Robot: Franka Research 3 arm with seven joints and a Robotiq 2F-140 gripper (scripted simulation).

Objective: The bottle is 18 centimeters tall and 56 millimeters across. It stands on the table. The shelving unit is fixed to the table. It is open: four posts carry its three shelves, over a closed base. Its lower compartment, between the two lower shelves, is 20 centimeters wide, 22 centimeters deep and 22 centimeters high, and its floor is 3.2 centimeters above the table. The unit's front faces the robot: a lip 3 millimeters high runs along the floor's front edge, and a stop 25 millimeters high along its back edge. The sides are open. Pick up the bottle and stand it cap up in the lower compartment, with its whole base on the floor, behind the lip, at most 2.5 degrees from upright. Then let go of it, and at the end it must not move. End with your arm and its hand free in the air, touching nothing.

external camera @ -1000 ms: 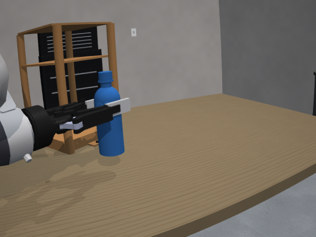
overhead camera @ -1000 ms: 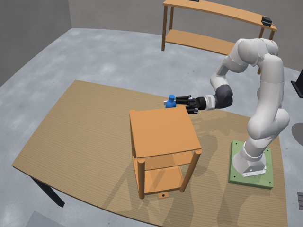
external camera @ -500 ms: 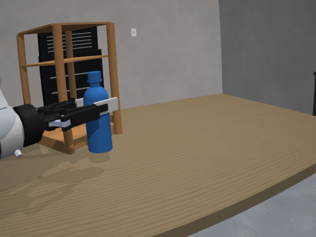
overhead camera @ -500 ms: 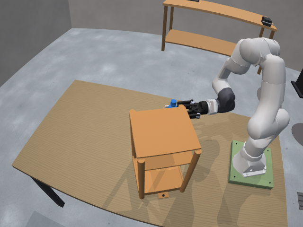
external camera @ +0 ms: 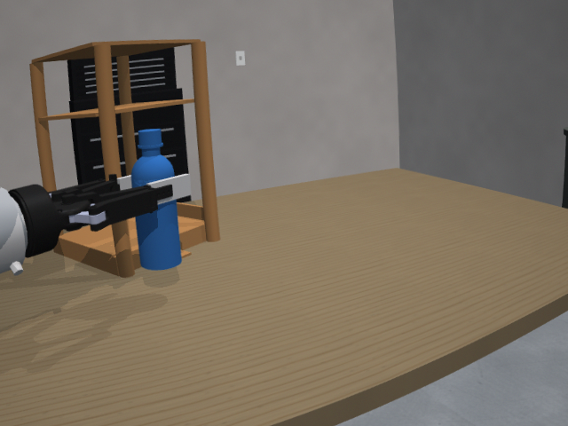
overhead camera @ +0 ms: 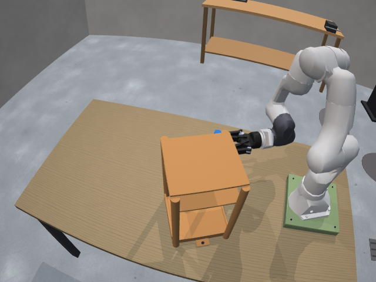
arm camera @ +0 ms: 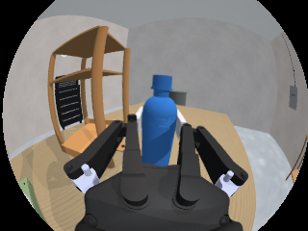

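The blue bottle (external camera: pixel 156 229) (arm camera: pixel 160 130) is upright, cap up, with its base close to the table (overhead camera: pixel 91 151) (external camera: pixel 366 275). In the top view only its cap (overhead camera: pixel 217 131) shows, behind the far right corner of the shelving unit's top. My gripper (overhead camera: pixel 238 141) (external camera: pixel 167 188) (arm camera: pixel 159 115) reaches in level and is shut on the bottle's body below the shoulder. The wooden shelving unit (overhead camera: pixel 200 160) (external camera: pixel 204 138) (arm camera: pixel 96 77) stands just beside the bottle. The bottle is outside it, by a corner post. The lower compartment (overhead camera: pixel 200 224) is empty.
The arm's green base plate (overhead camera: pixel 312 224) sits on the table's right end. A wooden side table (overhead camera: pixel 273 14) stands on the floor at the back. A black rack (external camera: pixel 130 91) shows behind the unit. A small tab (overhead camera: pixel 201 242) sticks out at the unit's foot.
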